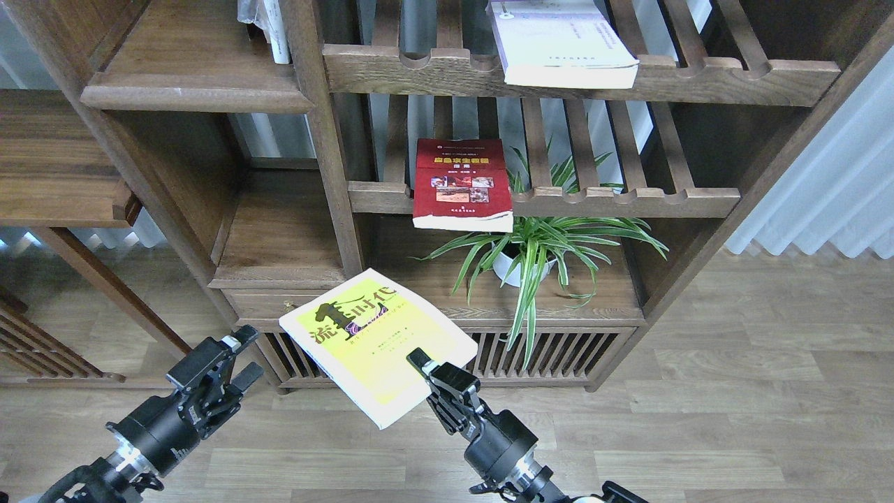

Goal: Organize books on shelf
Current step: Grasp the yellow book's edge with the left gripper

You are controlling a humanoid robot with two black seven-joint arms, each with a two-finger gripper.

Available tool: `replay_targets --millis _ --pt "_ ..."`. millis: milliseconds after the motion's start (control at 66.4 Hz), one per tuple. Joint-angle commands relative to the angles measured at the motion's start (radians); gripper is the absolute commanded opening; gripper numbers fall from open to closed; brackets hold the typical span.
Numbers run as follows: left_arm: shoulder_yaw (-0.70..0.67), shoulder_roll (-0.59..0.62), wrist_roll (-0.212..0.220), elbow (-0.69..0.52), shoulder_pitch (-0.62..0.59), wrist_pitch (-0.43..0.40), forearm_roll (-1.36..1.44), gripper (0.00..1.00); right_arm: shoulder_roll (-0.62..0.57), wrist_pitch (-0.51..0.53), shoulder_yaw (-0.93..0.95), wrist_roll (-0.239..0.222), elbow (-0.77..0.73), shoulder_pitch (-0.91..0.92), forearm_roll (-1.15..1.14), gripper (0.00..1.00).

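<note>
The right gripper [422,365] has its fingers pressed onto the near right edge of the yellow-green book [374,341], pinching it. The book is carried in the air, cover up and tilted, in front of the low cabinet and clear of every shelf. The left gripper [237,360] hangs at lower left with its fingers spread and holds nothing; it is near the book's left edge but apart from it.

Further out, the dark red book [461,183] lies on the middle slatted shelf, its front edge overhanging the notched rail. The pale lilac-white book [559,42] lies on the upper slatted shelf, also overhanging its rail. A potted plant [534,244] stands below the red book.

The solid plank shelf [192,66] at upper left carries none of the three books.

Assessment: the task appears to be at an early stage. One book is in transit; none is placed. Two books appear to await collection.
</note>
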Motion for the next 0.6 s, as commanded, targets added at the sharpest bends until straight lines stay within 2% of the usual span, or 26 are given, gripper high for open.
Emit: replay_targets --millis 0,587 --pt "0.021 -0.008 0.0 0.002 0.003 0.0 0.002 1.0 0.0 0.0 -0.015 0.0 0.006 0.0 0.0 0.04" --pt "-0.004 -0.11 0.0 0.034 0.004 0.0 0.07 1.0 0.0 0.0 -0.029 -0.002 0.008 0.0 0.0 0.04"
